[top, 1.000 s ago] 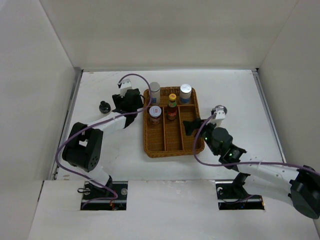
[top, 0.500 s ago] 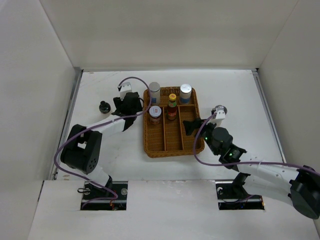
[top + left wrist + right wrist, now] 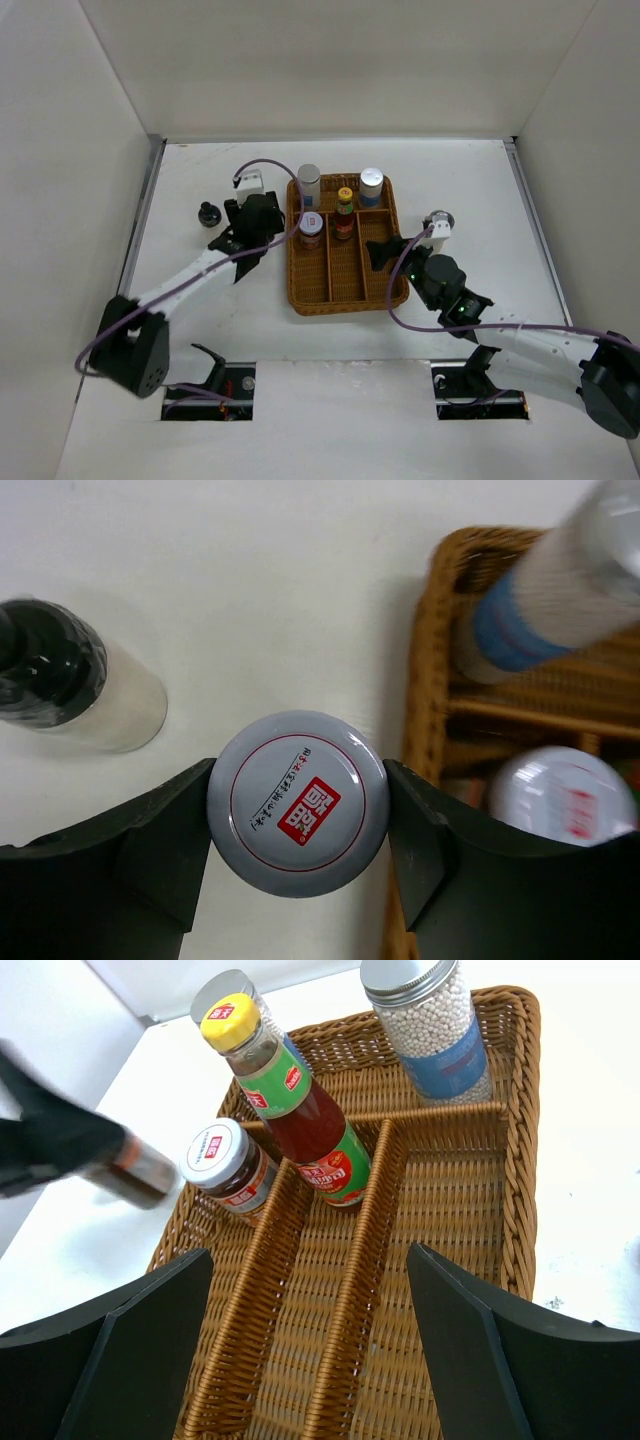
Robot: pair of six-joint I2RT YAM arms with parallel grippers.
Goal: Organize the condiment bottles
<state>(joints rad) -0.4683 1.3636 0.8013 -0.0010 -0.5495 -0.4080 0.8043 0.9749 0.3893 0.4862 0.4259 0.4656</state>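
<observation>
**Left gripper holds a jar at the basket's left rim**

The left gripper (image 3: 298,780) is clamped on a white-lidded brown jar (image 3: 297,802), just outside the left rim of the wicker basket (image 3: 425,680). Bare table shows between the jar and the black-capped shaker (image 3: 70,680). The left arm stretches diagonally forward. The right gripper (image 3: 308,1260) hangs spread wide over the basket's near compartments, its arm bent. In the basket's far half stand the second jar (image 3: 228,1165), the red sauce bottle (image 3: 290,1110) and two silver-topped shakers (image 3: 430,1025).

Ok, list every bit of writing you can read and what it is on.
Lid of the jar in the left tool: Chinese characters in a red square, tiny print around; unreadable.
Sauce bottle: red logos on green labels, too small.
Second jar, in basket: red lid mark, blurred.
</observation>
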